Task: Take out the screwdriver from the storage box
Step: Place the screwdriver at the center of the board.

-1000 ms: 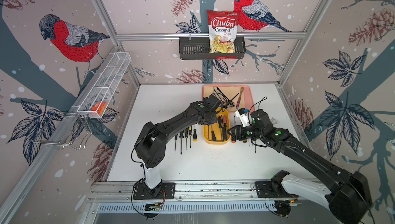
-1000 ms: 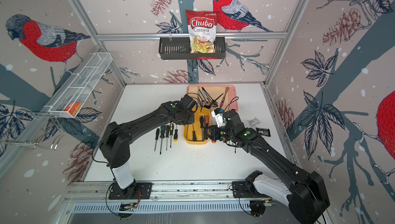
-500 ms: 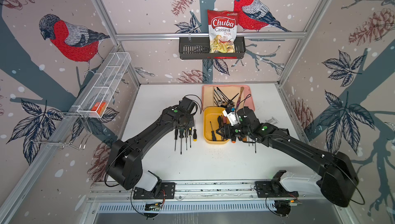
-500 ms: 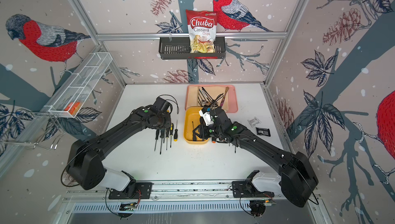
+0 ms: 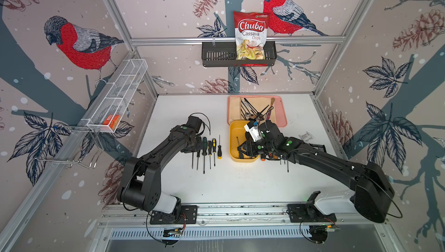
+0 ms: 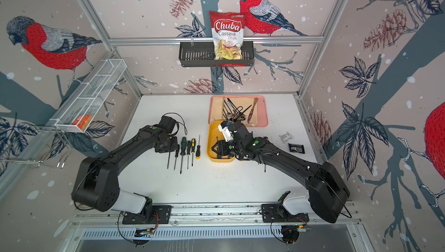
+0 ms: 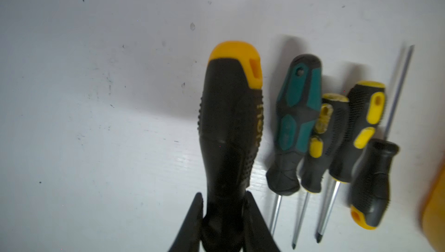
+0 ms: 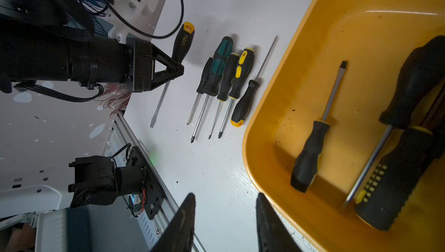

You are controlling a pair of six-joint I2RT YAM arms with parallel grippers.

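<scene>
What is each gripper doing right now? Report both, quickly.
Left gripper: shut on the black-and-yellow screwdriver.
Right gripper: open, holding nothing.

The mustard-yellow box [image 5: 234, 130], low-walled with rounded corners, sits flat and holds a slim flat-blade screwdriver [image 8: 317, 137] lying beside two thicker black-handled ones [image 8: 419, 82], while a black, yellow-capped screwdriver [image 7: 228, 118] is outside, left of the box, pinched at its handle's neck by the left gripper [image 7: 224, 194].
</scene>
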